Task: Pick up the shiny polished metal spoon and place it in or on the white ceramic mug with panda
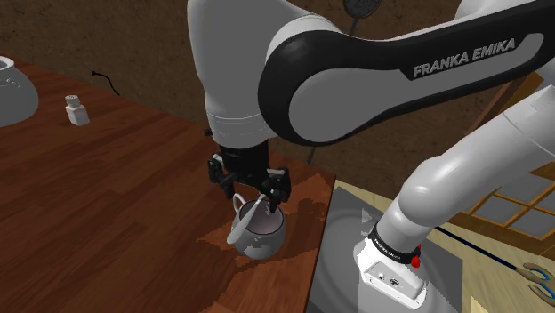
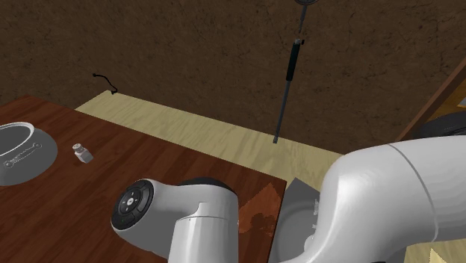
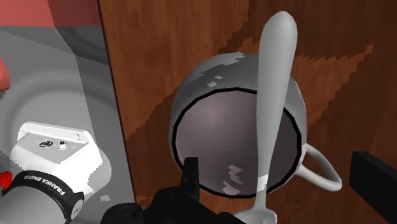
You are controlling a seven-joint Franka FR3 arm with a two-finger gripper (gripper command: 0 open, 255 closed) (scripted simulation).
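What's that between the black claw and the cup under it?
A grey spoon, seen in the wrist view. It rests across the mug's mouth, between the open fingers of the gripper, which do not touch it.

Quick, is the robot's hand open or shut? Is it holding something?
Gripper: open, holding nothing. The spoon rests in the mug, between the fingers but untouched.

one grey mug [image 1: 258,238] stands on the one wooden table [image 1: 107,222], with one grey spoon [image 3: 275,95] leaning in it. far from the mug on that table are one small white bottle [image 1: 76,109] and one grey round dish [image 1: 16,98]. beyond the mug stands one thin black pole [image 2: 284,97].
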